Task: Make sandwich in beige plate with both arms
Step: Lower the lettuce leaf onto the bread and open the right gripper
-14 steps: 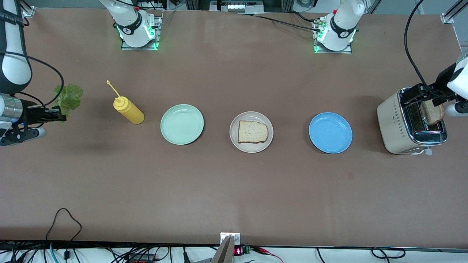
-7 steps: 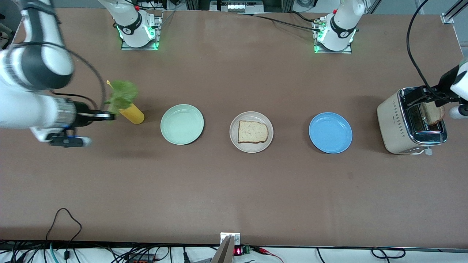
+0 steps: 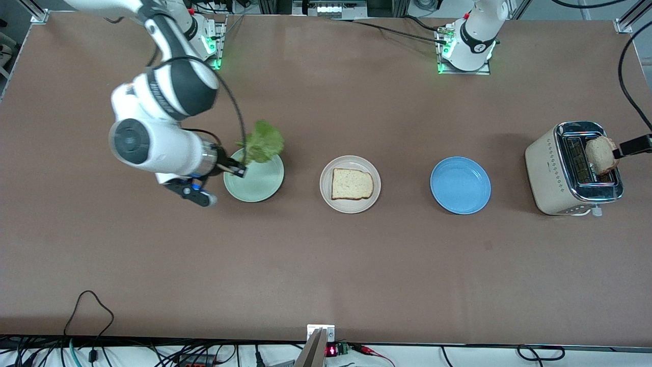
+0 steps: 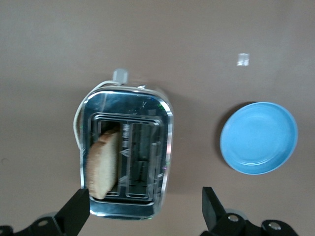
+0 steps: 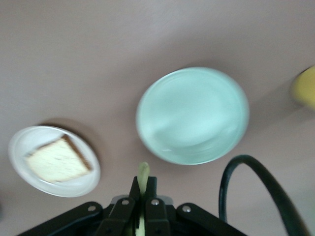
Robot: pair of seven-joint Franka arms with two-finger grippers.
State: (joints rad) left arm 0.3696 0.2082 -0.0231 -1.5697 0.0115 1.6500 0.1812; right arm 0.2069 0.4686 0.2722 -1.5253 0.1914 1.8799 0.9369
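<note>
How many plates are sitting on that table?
3, in a row. The mint-green plate lies toward the right arm's end, the beige plate in the middle carries a bread slice, and the blue plate lies toward the left arm's end, beside the toaster.

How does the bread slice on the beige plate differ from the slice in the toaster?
The bread slice on the beige plate lies flat, its whole face showing; the slice in the toaster stands on edge in a slot, partly sunk. The first rests on the beige plate mid-table; the second is in the toaster at the left arm's end. Both are pale with brown crust.
</note>
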